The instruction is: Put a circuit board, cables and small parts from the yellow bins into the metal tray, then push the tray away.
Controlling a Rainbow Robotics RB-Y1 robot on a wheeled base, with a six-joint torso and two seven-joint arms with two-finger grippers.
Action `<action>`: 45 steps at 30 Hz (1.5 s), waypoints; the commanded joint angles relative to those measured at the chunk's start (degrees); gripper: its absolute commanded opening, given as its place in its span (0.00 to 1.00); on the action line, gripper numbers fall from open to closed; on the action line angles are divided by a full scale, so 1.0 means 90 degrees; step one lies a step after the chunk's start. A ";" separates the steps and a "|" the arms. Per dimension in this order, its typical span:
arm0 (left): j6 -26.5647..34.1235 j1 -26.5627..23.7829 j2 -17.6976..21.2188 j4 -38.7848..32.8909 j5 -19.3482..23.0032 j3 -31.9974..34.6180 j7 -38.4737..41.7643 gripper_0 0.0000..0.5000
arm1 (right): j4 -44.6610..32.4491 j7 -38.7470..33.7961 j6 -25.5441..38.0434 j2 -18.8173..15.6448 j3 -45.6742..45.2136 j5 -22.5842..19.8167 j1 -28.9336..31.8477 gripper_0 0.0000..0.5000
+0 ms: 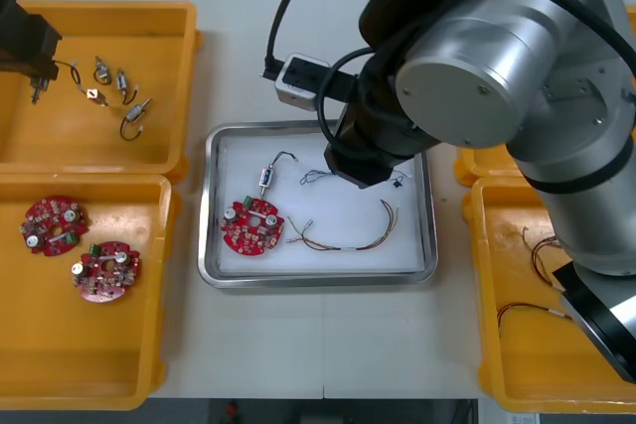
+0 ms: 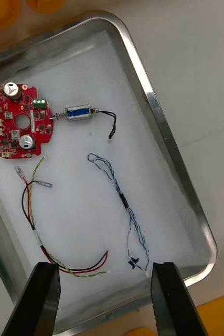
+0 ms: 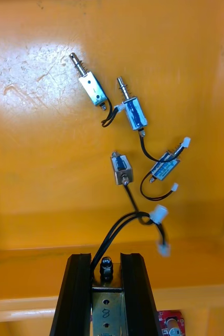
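**Kitting station, stock as found**

Obscured: in the front view the right arm (image 1: 497, 76) covers the upper right corner of the tray (image 1: 318, 279) and its own gripper. The left arm (image 1: 22, 37) is cut off at the upper left edge.

Right gripper (image 2: 106, 268): fingers wide apart and empty, over the tray's rim, with one end of the blue-white cable (image 2: 123, 199) between them.

Left gripper (image 3: 106, 260): narrow, clamped on a held part (image 3: 106, 296) with its black lead rising out. It hangs over the upper left bin (image 1: 60, 136), which has four loose parts (image 3: 130, 110).

Tray, centre frame, white inside: one board (image 1: 252, 226), a tray part (image 1: 266, 179) just beside it, and a red-yellow cable (image 1: 368, 240).

Lower left bin (image 1: 79, 364): two spare boards (image 1: 55, 225).

Lower right bin (image 1: 497, 345): cables (image 1: 532, 255).

Surface: light table (image 1: 318, 345).
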 commanded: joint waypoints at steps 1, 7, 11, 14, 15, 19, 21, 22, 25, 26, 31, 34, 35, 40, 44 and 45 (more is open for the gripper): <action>0.0178 -0.0317 0.0326 -0.0410 0.0052 0.0253 0.0506 0.00 | -0.0743 -0.0774 0.0018 -0.0459 -0.0469 -0.0189 0.0634 1.00; 0.0227 -0.0317 0.0326 -0.0449 0.0091 0.0272 0.0506 0.00 | -0.1261 -0.1467 0.0018 -0.0645 -0.1241 -0.0404 0.0966 1.00; 0.0276 -0.0317 0.0317 -0.0517 0.0101 0.0272 0.0516 0.00 | -0.1593 -0.2112 0.0018 -0.0869 -0.1914 -0.0912 0.1513 1.00; 0.0295 -0.0317 0.0326 -0.0517 0.0101 0.0272 0.0526 0.00 | -0.1808 -0.2571 0.0018 -0.1035 -0.2383 -0.1264 0.1893 1.00; 0.0285 -0.0317 0.0317 -0.0508 0.0081 0.0272 0.0506 0.00 | -0.1906 -0.2756 0.0018 -0.1094 -0.2578 -0.1391 0.2059 1.00; 0.0295 -0.0317 0.0278 -0.0508 0.0023 0.0253 0.0516 0.00 | -0.2081 -0.3245 0.0018 -0.1319 -0.3086 -0.1742 0.2538 1.00; 0.0285 -0.0317 0.0268 -0.0488 -0.0065 0.0185 0.0516 0.00 | -0.2189 -0.3371 0.0018 -0.1504 -0.3389 -0.1820 0.2841 1.00; 0.0266 -0.0317 0.0258 -0.0478 -0.0085 0.0155 0.0526 0.00 | -0.2218 -0.3371 0.0018 -0.1553 -0.3467 -0.1840 0.2909 1.00; 0.0158 -0.0317 0.0229 -0.0342 -0.0124 0.0019 0.0535 0.00 | -0.2257 -0.3342 0.0018 -0.1690 -0.3867 -0.1889 0.3251 1.00; 0.0080 -0.0317 0.0229 -0.0244 -0.0124 -0.0050 0.0535 0.00 | -0.2277 -0.3323 0.0018 -0.1690 -0.4063 -0.1918 0.3368 1.00; -0.0262 -0.0317 0.0170 0.0117 -0.0124 -0.0294 0.0516 0.00 | -0.2325 -0.3274 0.0018 -0.1738 -0.4658 -0.1937 0.3778 1.00; -0.0476 -0.0317 0.0131 0.0313 -0.0124 -0.0450 0.0516 0.00 | -0.2325 -0.3215 0.0018 -0.1856 -0.4864 -0.1928 0.3983 1.00; -0.0476 -0.0317 0.0131 0.0313 -0.0124 -0.0450 0.0516 0.00 | -0.2325 -0.3215 0.0018 -0.1856 -0.4864 -0.1928 0.3983 1.00; -0.0838 -0.0317 0.0082 0.0615 -0.0124 -0.0812 0.0545 0.00 | -0.2345 -0.3059 0.0018 -0.2041 -0.5147 -0.1762 0.4315 1.00; -0.1101 -0.0307 0.0043 0.0899 -0.0075 -0.1026 0.0506 0.00 | -0.2355 -0.2649 0.0018 -0.2051 -0.5176 -0.1371 0.4501 1.00; -0.1140 -0.0307 0.0033 0.0947 -0.0075 -0.1056 0.0506 0.00 | -0.2365 -0.2551 0.0018 -0.2051 -0.5186 -0.1283 0.4550 1.00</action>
